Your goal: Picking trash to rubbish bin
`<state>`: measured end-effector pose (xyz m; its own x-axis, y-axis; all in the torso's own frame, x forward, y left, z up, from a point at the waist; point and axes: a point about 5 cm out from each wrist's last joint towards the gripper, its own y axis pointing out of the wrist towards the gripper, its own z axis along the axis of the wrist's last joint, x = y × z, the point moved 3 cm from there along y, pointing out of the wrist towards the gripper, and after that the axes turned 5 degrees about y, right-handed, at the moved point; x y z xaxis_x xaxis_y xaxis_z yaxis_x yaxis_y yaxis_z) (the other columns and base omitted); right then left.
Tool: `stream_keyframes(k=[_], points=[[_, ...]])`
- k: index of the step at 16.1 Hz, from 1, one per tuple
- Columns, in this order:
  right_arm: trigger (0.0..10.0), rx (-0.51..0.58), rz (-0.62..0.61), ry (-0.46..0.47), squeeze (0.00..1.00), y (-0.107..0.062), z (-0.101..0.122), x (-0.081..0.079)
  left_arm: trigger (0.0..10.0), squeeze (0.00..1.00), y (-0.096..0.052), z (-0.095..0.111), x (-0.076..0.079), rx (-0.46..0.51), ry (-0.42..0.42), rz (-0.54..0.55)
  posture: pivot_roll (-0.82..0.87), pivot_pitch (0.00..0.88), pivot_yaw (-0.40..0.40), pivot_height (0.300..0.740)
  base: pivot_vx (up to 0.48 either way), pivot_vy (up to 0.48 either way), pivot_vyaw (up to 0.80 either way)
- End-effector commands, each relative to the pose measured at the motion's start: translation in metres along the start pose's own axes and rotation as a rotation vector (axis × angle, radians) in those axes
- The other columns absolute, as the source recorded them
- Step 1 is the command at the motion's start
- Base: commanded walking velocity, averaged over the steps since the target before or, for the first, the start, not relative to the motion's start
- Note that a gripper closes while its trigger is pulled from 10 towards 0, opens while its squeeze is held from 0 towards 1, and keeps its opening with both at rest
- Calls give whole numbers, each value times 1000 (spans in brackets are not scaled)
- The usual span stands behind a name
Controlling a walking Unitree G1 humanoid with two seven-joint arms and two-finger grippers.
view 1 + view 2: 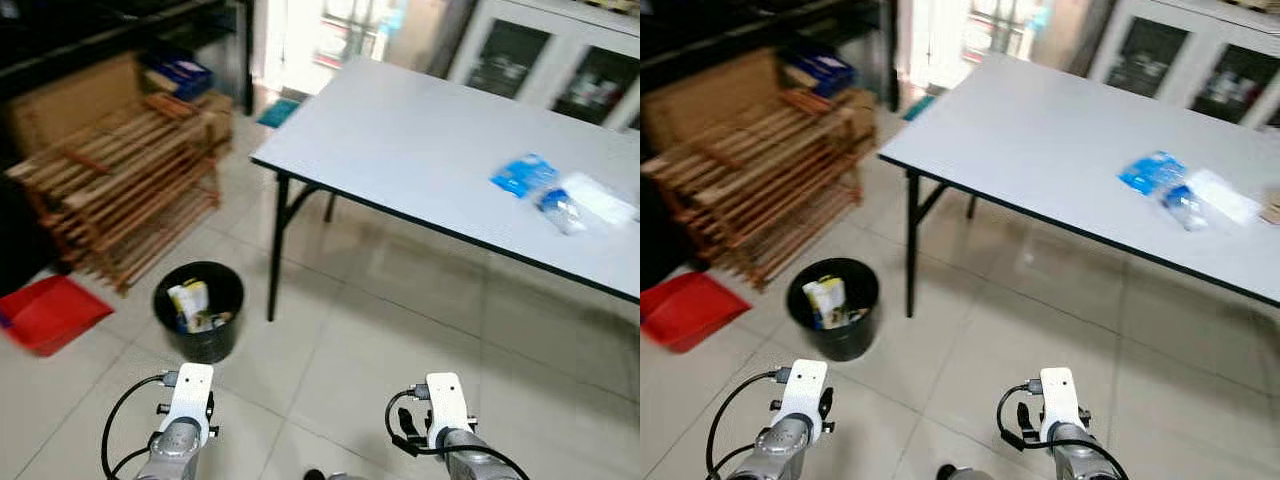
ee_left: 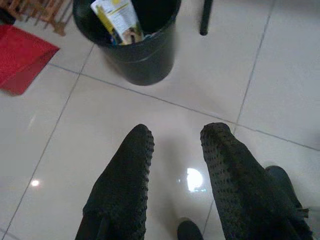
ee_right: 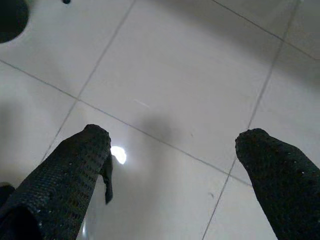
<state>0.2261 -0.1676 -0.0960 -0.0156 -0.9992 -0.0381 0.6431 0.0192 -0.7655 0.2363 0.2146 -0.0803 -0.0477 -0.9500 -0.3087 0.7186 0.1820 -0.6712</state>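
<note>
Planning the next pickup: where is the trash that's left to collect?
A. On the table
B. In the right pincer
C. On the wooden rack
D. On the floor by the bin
A: the blue packet and clear wrappers lie on the table, away from the bin.

Black round rubbish bin (image 1: 199, 310) upright on floor, partly filled, blue and clear plastic trash (image 1: 560, 192) on table

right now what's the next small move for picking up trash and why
Probably step toward the table: both grippers, left and right, hang empty with jaws open over bare floor tiles, while the blue packet and clear wrapper lie beyond reach on it.
</note>
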Motion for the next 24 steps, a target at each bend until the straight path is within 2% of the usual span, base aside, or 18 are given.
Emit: stream_keyframes(k=[1, 13, 24], points=[[10000, -7, -8, 1, 0, -1, -2, 4, 10000, 0, -1, -6, -2, -29, 10, 18, 17, 29, -109, 740, 0, -480, -800], [10000, -8, 10, -3, 0, -1, -4, 1, 10000, 0, -2, -8, 1, -26, 25, 4, 24, 11, -111, 740, 0, -40, -799], [10000, -6, 20, 4, 0, -1, -4, -2, 10000, 0, -2, -6, 3, -18, 54, -11, 26, 0, -106, 740, 0, 0, -59]])
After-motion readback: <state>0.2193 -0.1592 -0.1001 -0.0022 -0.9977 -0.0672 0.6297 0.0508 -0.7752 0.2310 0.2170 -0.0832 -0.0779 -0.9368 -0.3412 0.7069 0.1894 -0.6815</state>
